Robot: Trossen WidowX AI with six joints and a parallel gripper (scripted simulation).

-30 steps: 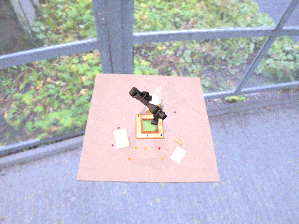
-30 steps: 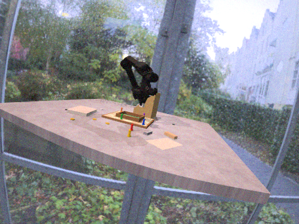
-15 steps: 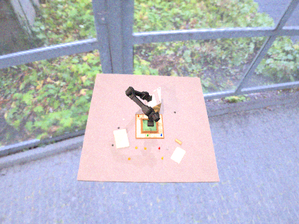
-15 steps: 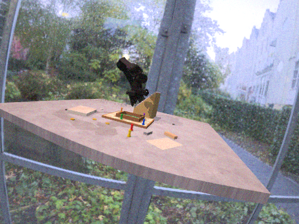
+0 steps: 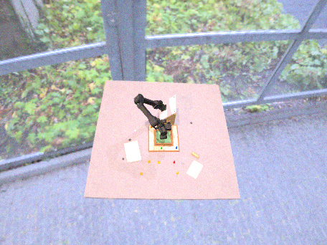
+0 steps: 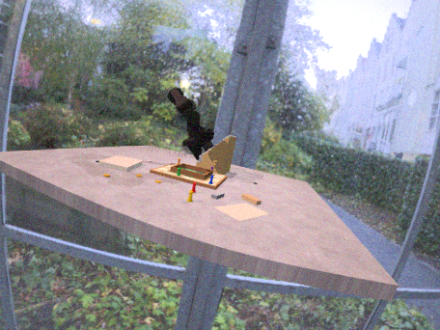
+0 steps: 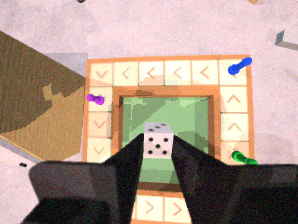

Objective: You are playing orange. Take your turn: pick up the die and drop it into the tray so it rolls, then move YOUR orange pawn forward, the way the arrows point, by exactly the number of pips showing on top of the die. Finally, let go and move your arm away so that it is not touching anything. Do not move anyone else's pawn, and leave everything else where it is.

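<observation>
My gripper (image 5: 163,137) (image 6: 197,157) (image 7: 156,137) is shut on the white die (image 7: 158,143) and holds it above the green-floored tray (image 5: 164,145) (image 7: 170,91) in the middle of the board (image 7: 177,74) (image 6: 159,171). The die's side towards the wrist camera shows five pips. The orange pawn (image 6: 178,161) stands at the board's far left corner in the exterior view; the fingers hide it in the wrist view. A purple pawn (image 7: 95,99), a blue pawn (image 7: 240,66) (image 6: 211,179) and a green pawn (image 7: 243,158) (image 6: 178,171) stand on the track squares.
A tall brown wedge (image 6: 222,156) (image 7: 40,105) stands close beside the board. A red pawn (image 5: 174,162) (image 6: 194,187), a yellow pawn (image 6: 190,196), an orange block (image 5: 195,155) (image 6: 251,199) and pale flat pads (image 5: 133,151) (image 6: 241,211) lie or stand around the board.
</observation>
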